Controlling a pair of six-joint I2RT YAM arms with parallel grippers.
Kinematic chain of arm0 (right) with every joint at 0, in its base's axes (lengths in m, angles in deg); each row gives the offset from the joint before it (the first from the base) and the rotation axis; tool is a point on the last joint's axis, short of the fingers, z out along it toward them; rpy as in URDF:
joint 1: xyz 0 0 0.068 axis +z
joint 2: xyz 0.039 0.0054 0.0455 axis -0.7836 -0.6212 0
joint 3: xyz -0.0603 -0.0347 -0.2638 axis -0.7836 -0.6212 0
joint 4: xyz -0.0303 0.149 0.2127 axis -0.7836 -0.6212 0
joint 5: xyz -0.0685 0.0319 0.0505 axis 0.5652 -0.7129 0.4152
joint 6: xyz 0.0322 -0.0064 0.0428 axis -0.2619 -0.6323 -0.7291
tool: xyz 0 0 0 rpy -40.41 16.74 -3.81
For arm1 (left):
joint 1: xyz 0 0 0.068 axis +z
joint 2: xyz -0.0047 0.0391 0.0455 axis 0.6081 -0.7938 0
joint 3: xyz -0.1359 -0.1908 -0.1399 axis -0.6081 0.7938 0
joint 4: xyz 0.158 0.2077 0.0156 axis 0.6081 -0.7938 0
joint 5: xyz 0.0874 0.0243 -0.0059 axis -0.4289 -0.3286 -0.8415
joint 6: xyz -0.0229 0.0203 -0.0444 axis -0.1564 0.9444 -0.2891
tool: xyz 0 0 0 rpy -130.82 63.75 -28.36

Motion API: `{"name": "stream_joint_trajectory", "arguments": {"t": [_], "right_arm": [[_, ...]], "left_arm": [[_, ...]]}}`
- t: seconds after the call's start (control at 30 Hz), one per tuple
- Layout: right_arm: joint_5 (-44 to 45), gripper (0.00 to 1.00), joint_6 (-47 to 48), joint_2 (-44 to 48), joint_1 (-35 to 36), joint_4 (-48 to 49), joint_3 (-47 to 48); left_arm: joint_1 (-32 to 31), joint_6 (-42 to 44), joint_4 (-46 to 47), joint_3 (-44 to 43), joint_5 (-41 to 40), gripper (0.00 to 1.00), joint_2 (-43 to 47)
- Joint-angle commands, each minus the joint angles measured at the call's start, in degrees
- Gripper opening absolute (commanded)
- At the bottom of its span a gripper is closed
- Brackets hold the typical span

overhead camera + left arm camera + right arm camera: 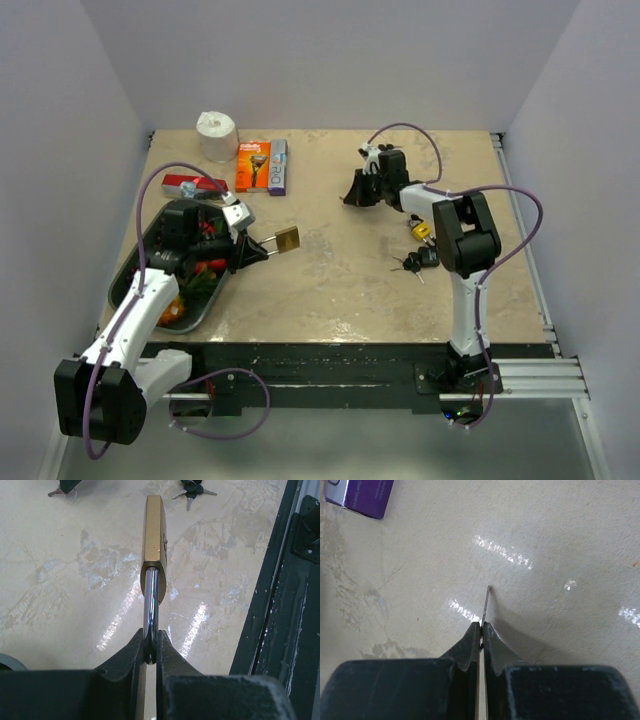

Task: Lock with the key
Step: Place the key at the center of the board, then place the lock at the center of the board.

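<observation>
At the far left, a dark tray (125, 285) of mixed items is seen beside the left arm. The left gripper (252, 246) is closed tight on the steel shackle (151, 605) of the padlock (288, 240). In the left wrist view the shackle is pinched between the two fingers (127, 655), and the brass body is pointed away from them toward the middle of the table (330, 290), apparently raised above it. Behind, a white roll (216, 135) and an orange box (253, 165) are set near the far edge. Farther right, the right gripper (352, 197) is shut to a sliver on a thin key (485, 602), seen edge-on, with its blade projecting just past the fingertips. Key and padlock are kept well apart. A bunch of keys (415, 262) is seen lying beside the right arm.
</observation>
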Motion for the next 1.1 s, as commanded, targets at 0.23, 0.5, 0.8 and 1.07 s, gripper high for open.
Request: {"name": "stream_joint_trajectory", "arguments": {"t": [0.23,0.5,0.8,1.07], "right_arm": [[0.2,0.60,-0.3,0.6,1.6,1.9,3.4],[-10.2,0.84,13.6,11.6,1.4,-1.9,1.9],[-9.3,0.99,50.8,36.7,9.3,-5.6,-15.8],[0.5,0.99,61.0,48.2,27.7,-1.6,-29.1]], "left_arm": [[0.2,-0.6,3.6,-1.8,2.9,0.00,0.1],[0.2,6.1,-7.1,-6.4,5.0,0.00,-3.7],[0.1,-2.9,-16.3,-13.7,9.5,0.00,-13.6],[-4.2,-15.3,-9.4,-9.9,11.9,0.00,-12.5]]}}
